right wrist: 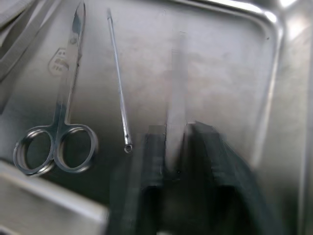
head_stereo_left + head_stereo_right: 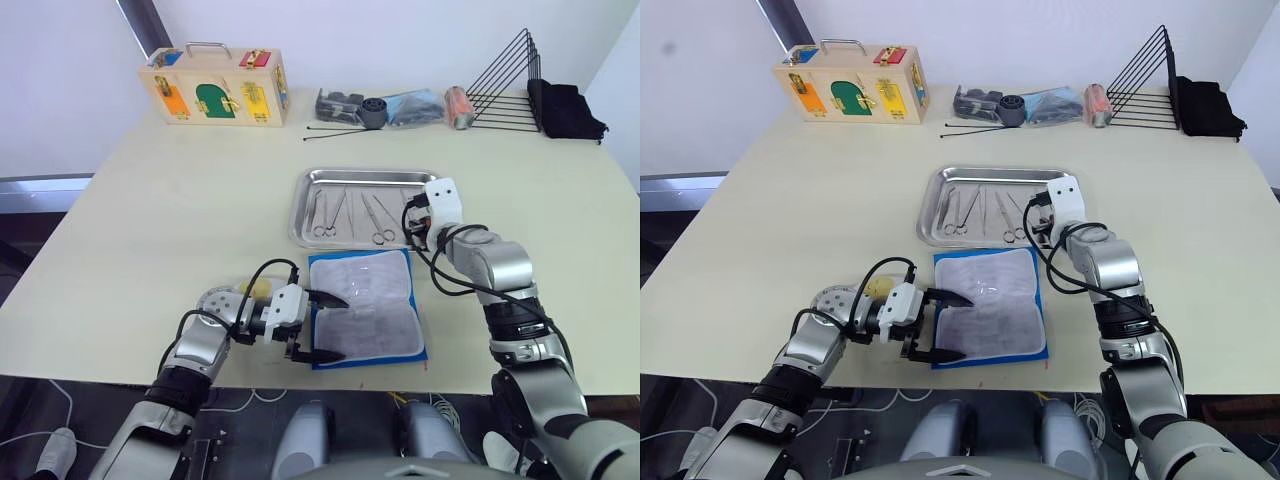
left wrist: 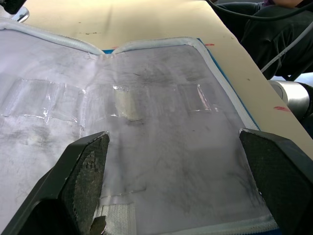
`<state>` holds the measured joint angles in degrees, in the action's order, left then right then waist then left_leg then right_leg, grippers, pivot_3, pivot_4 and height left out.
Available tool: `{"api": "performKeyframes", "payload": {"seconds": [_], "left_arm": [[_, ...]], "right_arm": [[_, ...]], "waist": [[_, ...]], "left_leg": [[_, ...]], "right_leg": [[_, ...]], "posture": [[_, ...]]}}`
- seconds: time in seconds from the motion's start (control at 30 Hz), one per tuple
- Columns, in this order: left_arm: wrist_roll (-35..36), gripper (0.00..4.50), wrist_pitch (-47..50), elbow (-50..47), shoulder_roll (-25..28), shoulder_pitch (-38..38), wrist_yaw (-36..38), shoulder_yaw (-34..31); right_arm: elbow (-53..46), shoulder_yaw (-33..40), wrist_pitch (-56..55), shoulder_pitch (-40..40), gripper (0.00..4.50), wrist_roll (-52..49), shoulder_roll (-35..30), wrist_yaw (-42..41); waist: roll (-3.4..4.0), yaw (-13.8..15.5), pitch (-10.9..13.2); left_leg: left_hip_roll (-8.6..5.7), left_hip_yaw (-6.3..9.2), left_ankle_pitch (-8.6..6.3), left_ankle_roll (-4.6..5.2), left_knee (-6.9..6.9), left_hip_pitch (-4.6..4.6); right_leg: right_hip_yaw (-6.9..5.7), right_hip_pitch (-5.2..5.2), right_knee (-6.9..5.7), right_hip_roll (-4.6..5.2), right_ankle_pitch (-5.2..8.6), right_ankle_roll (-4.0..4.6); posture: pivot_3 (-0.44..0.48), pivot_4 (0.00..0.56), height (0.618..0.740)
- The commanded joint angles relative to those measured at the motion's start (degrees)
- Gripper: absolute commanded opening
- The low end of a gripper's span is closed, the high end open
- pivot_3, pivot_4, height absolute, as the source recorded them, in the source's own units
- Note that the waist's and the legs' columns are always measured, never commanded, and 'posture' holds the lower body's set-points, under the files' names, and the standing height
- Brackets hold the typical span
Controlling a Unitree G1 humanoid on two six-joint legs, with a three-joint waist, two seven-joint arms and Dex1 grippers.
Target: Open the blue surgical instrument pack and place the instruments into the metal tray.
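Right wrist view: right gripper (image 1: 178, 142) pinches a blurred straight instrument (image 1: 177, 93) over the metal tray (image 1: 274, 73); a slanted release could send it skidding into the scissors (image 1: 61, 122). Left gripper (image 2: 322, 326) gapes wide, empty, over the opened pack (image 2: 365, 310).

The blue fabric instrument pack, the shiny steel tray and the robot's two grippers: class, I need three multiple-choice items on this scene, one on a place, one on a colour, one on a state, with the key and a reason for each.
1. Where does the shallow shiny steel tray lie relative to the opened blue fabric instrument pack?
A. Beyond it, farther from the robot
B. Under it
C. On the black wire rack

2. What colour is the pack's open inner lining?
A. Red
B. Grey-white
C. Black

3. How do the left gripper's two black fingers stand?
A. Shut on scissors
B. Shut on the pack
C. Spread apart over the pack

Answers: 1 A, the tray sits past the pack's far edge. 2 B, the left wrist view shows pale lining with clear pockets. 3 C, the fingers stand wide apart with lining between them. The thin metal instruments lie in the tray, with the right gripper at its near right corner.
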<state>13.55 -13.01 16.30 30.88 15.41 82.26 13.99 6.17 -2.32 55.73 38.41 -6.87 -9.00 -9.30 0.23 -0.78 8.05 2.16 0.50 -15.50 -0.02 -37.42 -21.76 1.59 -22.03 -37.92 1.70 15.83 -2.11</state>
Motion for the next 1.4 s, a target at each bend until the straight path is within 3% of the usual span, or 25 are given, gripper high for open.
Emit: {"api": "performKeyframes", "payload": {"seconds": [0.03, 0.07, 0.13, 0.3, 0.4, 0.5, 0.6, 0.87, 1.1, 1.23, 1.4], "left_arm": [[-3.55, 4.5, 1.61, 3.44, 0.36, -2.61, -0.43, 3.08], [-3.47, 4.5, 1.64, 3.32, 0.4, -2.68, -0.47, 3.02], [-3.15, 4.5, 1.71, 2.95, 0.43, -2.83, -0.52, 2.84], [-2.94, 4.5, 0.36, -0.02, 1.25, -3.05, -0.39, 2.5], [-0.57, 4.5, 2.14, -4.13, 1.32, -3.2, -1.27, 1.23], [1.88, 4.5, 4.13, -8.37, 1.4, -3.64, -2.51, -0.57], [6.61, 4.5, 8.5, -14.34, 1.45, -4.24, -4.4, -3.57], [18.3, 4.5, 22.7, -27.04, 2.75, -3.62, -16.61, -15.94], [21.76, 4.5, 27.76, -26.77, 6.1, -5.72, -23.86, -27.57], [20.19, 4.5, 26.11, -21.39, 10.04, -11.52, -23.88, -35.74], [17.89, 4.5, 22.65, -15.52, 11.23, -19.4, -25.17, -43.15]], "right_arm": [[-3.92, 0.34, -2.26, 0.97, 3.28, 0.04, -0.31, -0.38], [-4.75, 0.21, -2.66, 1.01, 3.85, 0.08, -0.66, -0.7], [-6.41, -0.04, -3.49, 0.93, 4.33, -0.02, -1.36, -1.59], [-11.47, -0.03, -6.88, -1.11, 4.33, -1.84, -3.25, -5.86], [-14.6, 1.16, -14.55, -4.86, 4.33, -4.61, -4.82, -11.94], [-16.79, 2.46, -18.11, -8.46, 4.33, -6.38, -6.93, -15.47], [-17.82, 4.42, -22.73, -12.01, 4.33, -7.98, -9.19, -18.62], [-17.55, 11.51, -37.18, -21.58, 4.33, -15.63, -14.69, -32.2], [-14.85, 17.48, -37.64, -25.53, 4.33, -24.16, -18.91, -40.3], [-13.39, 20.39, -40.09, -27.83, 4.33, -25.85, -20.56, -42.92], [-12.34, 22.67, -42.83, -33.48, 4.33, -25.69, -22.46, -44.81]], "waist": [[0.0, -0.01, 0.0], [0.0, -0.01, 0.0], [0.01, -0.01, 0.0], [0.0, -0.13, 0.0], [-0.02, -0.18, 0.02], [-0.04, -0.09, 0.03], [-0.2, -0.1, 0.21], [-0.7, -0.1, 0.75], [-0.78, -0.19, 0.99], [-0.78, -0.21, 1.05], [-0.82, 0.01, 1.09]], "left_leg": [[0.0, 0.0, 0.0, 0.0, 0.0, 0.0], [0.0, 0.0, 0.0, 0.0, 0.0, 0.0], [0.0, 0.01, 0.0, 0.0, 0.0, 0.0], [0.01, 0.0, 0.0, 0.0, 0.02, -0.01], [0.01, -0.01, 0.0, 0.0, 0.1, -0.14], [0.02, -0.02, -0.01, 0.0, 0.1, -0.59], [0.01, -0.02, 0.0, 0.0, 0.0, -1.11], [0.05, 0.06, 0.0, 0.0, 0.0, -1.14], [0.07, 0.08, 0.0, -0.01, 0.0, -1.07], [0.08, 0.06, 0.0, -0.01, 0.0, -1.03], [0.07, -0.02, 0.0, -0.02, 0.0, -1.04]], "right_leg": [[0.0, 0.0, 0.0, 0.0, 0.0, 0.0], [0.0, 0.0, 0.0, 0.0, 0.0, 0.0], [0.0, 0.0, 0.0, 0.0, 0.0, 0.0], [0.01, -0.02, 0.02, 0.0, 0.0, 0.0], [0.01, -0.16, 0.05, -0.01, 0.0, 0.0], [0.03, -0.61, 0.03, -0.01, 0.0, -0.01], [0.02, -1.05, 0.0, 0.0, -0.03, -0.02], [0.0, -1.09, -0.04, -0.01, -0.03, -0.02], [0.05, -1.09, -0.08, -0.03, -0.04, -0.01], [0.09, -1.09, -0.06, -0.03, -0.04, -0.01], [0.07, -1.09, -0.04, 0.04, -0.03, -0.01]], "posture": [[0.0, 0.15, 0.74], [0.0, 0.15, 0.74], [0.0, 0.15, 0.74], [0.0, 0.15, 0.74], [0.0, 0.15, 0.74], [0.0, 0.15, 0.74], [0.0, 0.15, 0.74], [0.0, 0.15, 0.74], [0.0, 0.15, 0.74], [0.0, 0.15, 0.74], [0.0, 0.15, 0.74]]}}
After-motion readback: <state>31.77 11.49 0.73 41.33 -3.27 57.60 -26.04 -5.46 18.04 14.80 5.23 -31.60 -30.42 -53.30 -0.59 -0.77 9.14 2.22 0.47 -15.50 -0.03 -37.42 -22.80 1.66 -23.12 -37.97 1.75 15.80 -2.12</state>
